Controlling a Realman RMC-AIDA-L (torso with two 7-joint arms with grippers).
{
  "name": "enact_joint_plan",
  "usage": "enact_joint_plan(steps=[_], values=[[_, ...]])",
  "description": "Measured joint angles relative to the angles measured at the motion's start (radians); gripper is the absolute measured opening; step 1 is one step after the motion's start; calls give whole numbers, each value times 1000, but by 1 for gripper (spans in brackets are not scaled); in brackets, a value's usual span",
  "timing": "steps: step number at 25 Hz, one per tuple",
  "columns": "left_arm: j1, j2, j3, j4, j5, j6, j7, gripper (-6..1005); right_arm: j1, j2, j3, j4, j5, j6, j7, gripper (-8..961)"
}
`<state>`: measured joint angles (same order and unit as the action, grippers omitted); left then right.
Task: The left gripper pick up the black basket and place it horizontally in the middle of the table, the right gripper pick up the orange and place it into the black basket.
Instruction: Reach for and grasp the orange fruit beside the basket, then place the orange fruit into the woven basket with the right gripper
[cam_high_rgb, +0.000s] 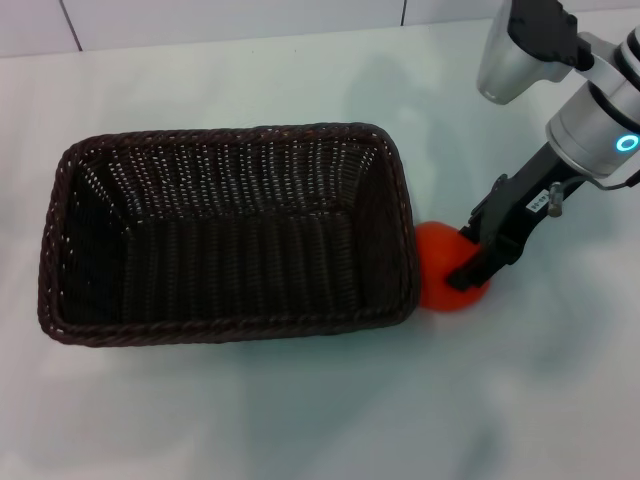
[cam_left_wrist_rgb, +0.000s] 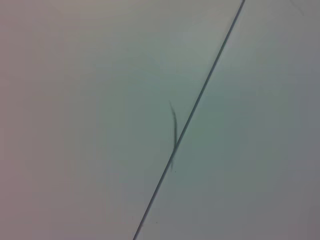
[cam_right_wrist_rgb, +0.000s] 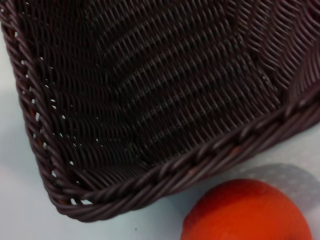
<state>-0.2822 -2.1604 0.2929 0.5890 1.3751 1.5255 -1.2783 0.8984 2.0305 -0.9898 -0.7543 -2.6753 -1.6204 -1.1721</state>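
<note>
The black basket (cam_high_rgb: 230, 330) lies lengthwise across the middle of the table (cam_high_rgb: 300, 420), empty inside. The orange (cam_high_rgb: 440, 265) rests on the table against the basket's right end. My right gripper (cam_high_rgb: 472, 255) reaches down from the upper right and is at the orange's right side, touching or nearly touching it. The right wrist view shows the basket's corner (cam_right_wrist_rgb: 150, 100) with the orange (cam_right_wrist_rgb: 245, 210) just outside its rim. My left gripper is out of view; the left wrist view shows only a pale surface (cam_left_wrist_rgb: 75, 125).
The right arm's silver wrist with its cyan ring light (cam_high_rgb: 627, 142) hangs over the table's far right. A thin dark seam (cam_left_wrist_rgb: 200, 95) crosses the surface in the left wrist view. Bare table lies in front of the basket and to its left.
</note>
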Motion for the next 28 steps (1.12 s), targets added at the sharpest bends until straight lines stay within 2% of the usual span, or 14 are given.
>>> enact_joint_plan(steps=[3, 8, 14, 22, 28], values=[[-1, 0, 0, -1, 1, -2, -1, 890, -1, 3, 1, -4, 2, -1, -2, 759], [-3, 3, -1, -9, -1, -3, -1, 890, -2, 4, 0, -6, 0, -5, 0, 524], [-6, 5, -2, -9, -2, -4, -1, 891, 1, -5, 5, -9, -5, -8, 8, 364], [-6, 6, -17, -9, -5, -5, -3, 891, -1, -22, 48, -16, 2, -8, 4, 299], [-6, 9, -25, -3, -7, -3, -10, 890, -47, -68, 163, -118, 3, -8, 9, 268]])
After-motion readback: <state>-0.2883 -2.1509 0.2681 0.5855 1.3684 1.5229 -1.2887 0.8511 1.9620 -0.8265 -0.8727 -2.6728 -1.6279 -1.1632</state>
